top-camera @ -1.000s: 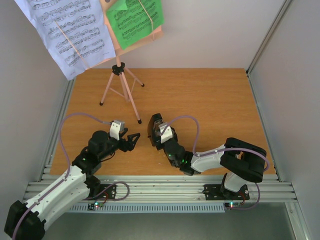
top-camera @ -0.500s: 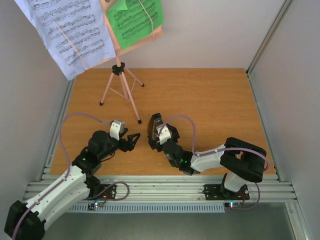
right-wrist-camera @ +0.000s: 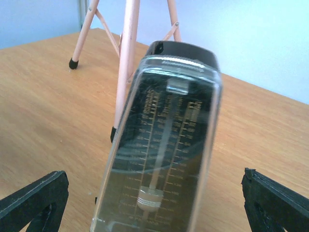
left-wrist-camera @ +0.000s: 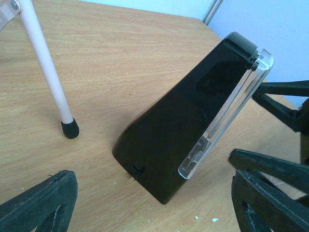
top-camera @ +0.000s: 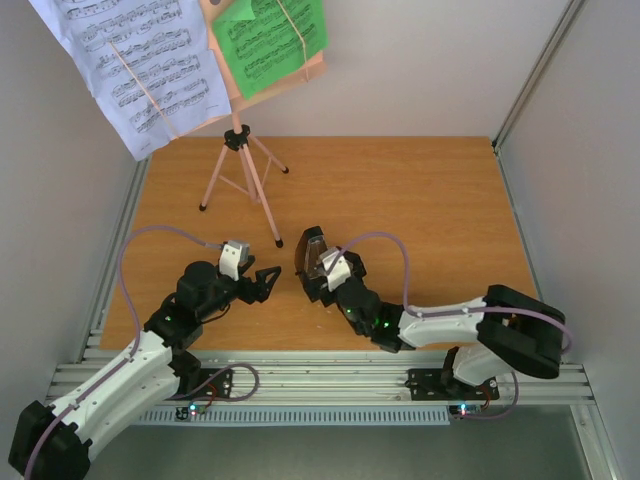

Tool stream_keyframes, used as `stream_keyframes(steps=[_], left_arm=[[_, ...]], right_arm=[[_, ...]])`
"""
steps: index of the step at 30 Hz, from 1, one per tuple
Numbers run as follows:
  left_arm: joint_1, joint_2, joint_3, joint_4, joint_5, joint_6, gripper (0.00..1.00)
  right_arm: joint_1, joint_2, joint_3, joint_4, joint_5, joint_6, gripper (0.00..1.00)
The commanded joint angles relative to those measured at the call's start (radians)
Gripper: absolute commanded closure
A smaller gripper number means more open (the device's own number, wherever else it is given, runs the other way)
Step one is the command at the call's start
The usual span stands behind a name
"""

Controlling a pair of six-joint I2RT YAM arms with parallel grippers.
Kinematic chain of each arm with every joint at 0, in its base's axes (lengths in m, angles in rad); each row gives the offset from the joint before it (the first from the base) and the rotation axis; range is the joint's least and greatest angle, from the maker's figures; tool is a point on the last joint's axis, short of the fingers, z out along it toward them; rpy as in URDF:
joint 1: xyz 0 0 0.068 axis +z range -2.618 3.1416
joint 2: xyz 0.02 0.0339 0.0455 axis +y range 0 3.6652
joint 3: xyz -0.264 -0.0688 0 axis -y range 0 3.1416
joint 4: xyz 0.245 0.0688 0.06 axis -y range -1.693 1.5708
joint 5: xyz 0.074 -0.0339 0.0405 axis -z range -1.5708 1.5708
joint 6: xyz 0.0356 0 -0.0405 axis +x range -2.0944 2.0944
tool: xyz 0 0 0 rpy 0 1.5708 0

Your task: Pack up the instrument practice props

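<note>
A small black pyramid metronome (top-camera: 311, 249) with a clear cover stands upright on the wooden table. My right gripper (top-camera: 318, 268) is open, its jaws wide on either side of the metronome (right-wrist-camera: 161, 145) and not touching it. My left gripper (top-camera: 266, 281) is also open, just left of it, facing its black side (left-wrist-camera: 183, 125). The pink tripod music stand (top-camera: 240, 170) stands at the back left. It carries a white sheet (top-camera: 130, 60) and a green sheet (top-camera: 270, 40) of printed music under elastic bands.
One stand leg (left-wrist-camera: 46, 67) ends in a black foot close to the metronome's left; it also rises behind the metronome (right-wrist-camera: 128, 63). Grey walls enclose the table (top-camera: 420, 220) on the left, back and right. A metal rail (top-camera: 320, 375) runs along the near edge.
My right gripper has opened wide and let go of the metronome, which stays upright. The right arm's elbow has swung out to the right. The left arm has barely moved.
</note>
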Motion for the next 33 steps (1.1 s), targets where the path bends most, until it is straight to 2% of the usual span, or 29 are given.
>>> stream_keyframes(steps=[1, 5, 8, 12, 16, 18, 20, 23, 33], left_arm=[[0.005, -0.007, -0.011, 0.016, -0.009, 0.019, 0.1], [0.006, -0.02, -0.016, 0.021, 0.006, 0.03, 0.01], [0.005, -0.036, -0.021, 0.047, 0.046, 0.052, 0.01], [0.005, -0.043, 0.016, 0.082, 0.149, 0.072, 0.01], [0.005, 0.023, 0.121, 0.085, 0.213, 0.102, 0.01], [0.005, 0.131, 0.208, 0.072, 0.255, 0.122, 0.01], [0.005, 0.231, 0.277, 0.078, 0.324, 0.143, 0.01], [0.005, 0.367, 0.376, 0.067, 0.416, 0.203, 0.01], [0.006, 0.611, 0.544, -0.009, 0.472, 0.4, 0.0]], right_arm=[[-0.006, -0.124, -0.052, -0.091, -0.024, 0.02, 0.01], [-0.006, -0.289, -0.101, -0.234, -0.053, 0.069, 0.01], [-0.008, -0.432, -0.114, -0.391, -0.078, 0.118, 0.01], [-0.053, -0.618, -0.069, -0.687, -0.168, 0.185, 0.02], [-0.194, -0.749, 0.011, -0.922, -0.384, 0.258, 0.02], [-0.315, -0.77, 0.038, -0.997, -0.526, 0.298, 0.01], [-0.418, -0.781, 0.04, -1.009, -0.627, 0.324, 0.01], [-0.491, -0.784, 0.028, -0.993, -0.738, 0.345, 0.02], [-0.526, -0.774, -0.012, -0.933, -0.807, 0.373, 0.01]])
